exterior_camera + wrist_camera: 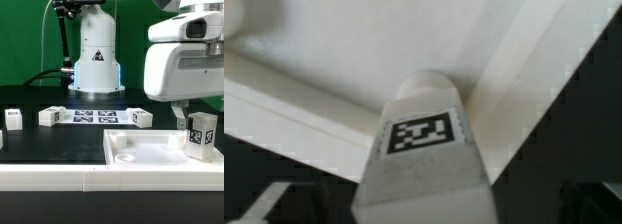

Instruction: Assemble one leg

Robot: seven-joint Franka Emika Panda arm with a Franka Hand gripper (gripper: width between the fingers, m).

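Observation:
My gripper (200, 122) is at the exterior view's right, open at a leg (202, 136), a small white block with a square marker tag. The leg stands upright on the right corner of the white panel (140, 152), with the lower end at the panel's rim. In the wrist view the leg (423, 160) runs up the middle with its tag facing the camera, and the panel (349, 50) lies beyond it. My gripper (423, 208) is mostly in sight in the exterior view. Three more legs lie on the black table: one (12, 119), a second (50, 116) and a third (140, 117).
The marker board (97, 116) lies flat between two of the loose legs. The robot's white base (95, 60) stands behind it before a green backdrop. A white rail runs across the table near the front.

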